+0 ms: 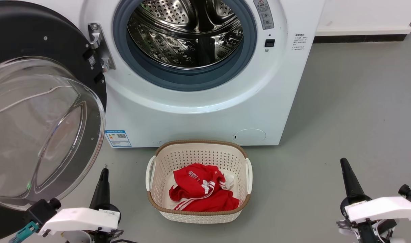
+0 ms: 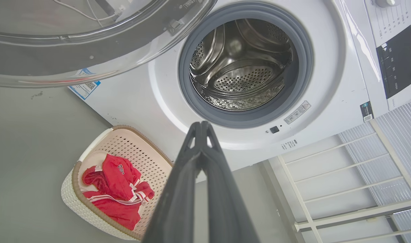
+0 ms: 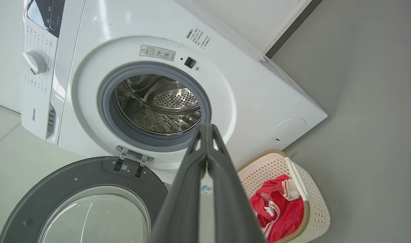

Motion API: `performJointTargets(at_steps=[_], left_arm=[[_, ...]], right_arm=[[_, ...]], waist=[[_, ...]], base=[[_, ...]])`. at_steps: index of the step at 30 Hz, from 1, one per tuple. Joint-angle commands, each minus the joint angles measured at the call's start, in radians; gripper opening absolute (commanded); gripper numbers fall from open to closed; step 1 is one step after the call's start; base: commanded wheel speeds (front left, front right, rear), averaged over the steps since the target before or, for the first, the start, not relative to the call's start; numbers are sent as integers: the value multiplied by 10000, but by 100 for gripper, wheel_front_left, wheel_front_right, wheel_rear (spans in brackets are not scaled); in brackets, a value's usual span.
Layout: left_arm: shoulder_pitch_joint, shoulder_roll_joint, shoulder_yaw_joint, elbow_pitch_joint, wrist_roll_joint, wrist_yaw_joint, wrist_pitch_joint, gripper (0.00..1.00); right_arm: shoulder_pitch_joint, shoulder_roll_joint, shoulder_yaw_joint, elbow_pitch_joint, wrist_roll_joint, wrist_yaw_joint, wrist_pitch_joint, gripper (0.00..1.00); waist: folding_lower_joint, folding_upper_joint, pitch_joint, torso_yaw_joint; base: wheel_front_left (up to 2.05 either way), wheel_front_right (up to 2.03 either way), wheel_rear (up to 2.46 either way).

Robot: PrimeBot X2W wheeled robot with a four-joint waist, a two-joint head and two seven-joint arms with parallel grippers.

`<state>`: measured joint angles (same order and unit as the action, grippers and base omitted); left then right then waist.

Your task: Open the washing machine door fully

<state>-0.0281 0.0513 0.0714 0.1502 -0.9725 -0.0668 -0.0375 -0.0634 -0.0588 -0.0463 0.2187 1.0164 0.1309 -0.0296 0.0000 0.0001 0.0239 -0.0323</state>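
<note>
Jaws of the left gripper (image 1: 104, 175) are pressed together on nothing at seven o'clock in the head view; the right gripper (image 1: 345, 167), equally closed and empty, sits at five o'clock. Just beside the left one, at its ten o'clock, the washing machine door (image 1: 40, 135) stands swung wide on an upright hinge (image 1: 99, 47) at the left of the washing machine (image 1: 191, 114). Any remaining swing would turn leftward about that vertical axis, so the left arm looks nearer.

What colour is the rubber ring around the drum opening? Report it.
Blue-grey; the rubber ring shows best in the head view.
</note>
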Motion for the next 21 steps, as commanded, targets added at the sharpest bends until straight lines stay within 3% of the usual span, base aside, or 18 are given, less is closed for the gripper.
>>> performJointTargets(at_steps=[1, 21], left_arm=[[-279, 18, 48, -41, -275, -68, 69, 0], [-509, 9, 195, 321, -2498, -291, 602, 0]], right_arm=[[-287, -60, -38, -63, 273, 0, 53, 0], [-351, -54, -220, 52, 2397, 0, 517, 0]], waist=[[0, -1, -4, 6], [0, -1, -65, 101]], base=[[0, 0, 0], [0, 0, 0]])
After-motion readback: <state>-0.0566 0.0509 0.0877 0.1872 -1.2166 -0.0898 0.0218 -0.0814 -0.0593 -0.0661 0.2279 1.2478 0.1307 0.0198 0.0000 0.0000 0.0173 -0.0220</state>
